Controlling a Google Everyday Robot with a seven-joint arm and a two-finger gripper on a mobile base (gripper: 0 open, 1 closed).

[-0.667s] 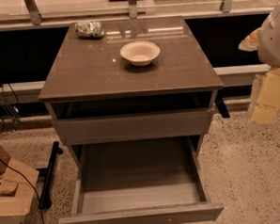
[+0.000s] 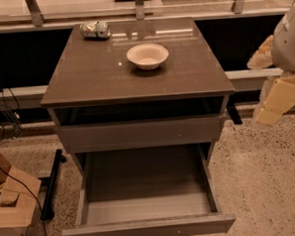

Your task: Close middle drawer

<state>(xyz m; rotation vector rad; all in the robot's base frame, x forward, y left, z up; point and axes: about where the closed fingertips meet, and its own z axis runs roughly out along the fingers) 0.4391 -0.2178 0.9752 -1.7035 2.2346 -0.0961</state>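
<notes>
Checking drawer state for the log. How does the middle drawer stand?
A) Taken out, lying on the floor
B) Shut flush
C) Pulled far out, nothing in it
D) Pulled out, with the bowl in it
C: the drawer is pulled far out and its bare bottom shows. The bowl sits on the cabinet top, and the gripper hangs to the cabinet's right, apart from the drawer.

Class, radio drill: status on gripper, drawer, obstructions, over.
Gripper hangs right of brown cabinet, touching nothing. Wide, shallow grey-brown middle drawer pulled far out. Nothing visible blocking it.
</notes>
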